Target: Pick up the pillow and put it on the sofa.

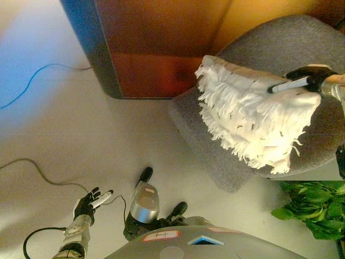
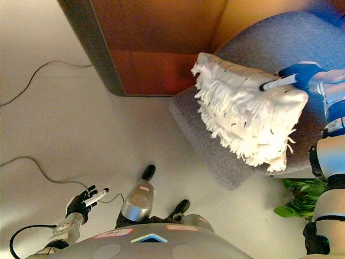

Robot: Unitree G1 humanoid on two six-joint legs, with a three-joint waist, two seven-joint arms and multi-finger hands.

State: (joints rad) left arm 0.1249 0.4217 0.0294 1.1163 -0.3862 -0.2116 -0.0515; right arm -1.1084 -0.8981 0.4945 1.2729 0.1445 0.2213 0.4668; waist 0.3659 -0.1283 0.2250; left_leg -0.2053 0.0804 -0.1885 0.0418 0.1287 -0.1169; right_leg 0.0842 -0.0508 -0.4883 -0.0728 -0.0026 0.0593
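Observation:
A white pillow [image 1: 253,118] with shaggy fringes is over the seat of the grey sofa [image 1: 215,156], tilted, with its lower corner reaching the seat's front edge. My right hand [image 1: 306,80] comes in from the right and grips the pillow's upper right edge, with a white finger lying along its top. I cannot tell whether the pillow rests on the seat or hangs just above it. My left hand [image 1: 89,204] is at the lower left above the floor, with its fingers spread and nothing in it.
A tall brown wooden cabinet [image 1: 156,48] stands on the floor just left of the sofa. A green leafy plant [image 1: 312,208] is at the lower right beside the sofa's front. Thin cables [image 1: 32,81] run over the pale floor at left.

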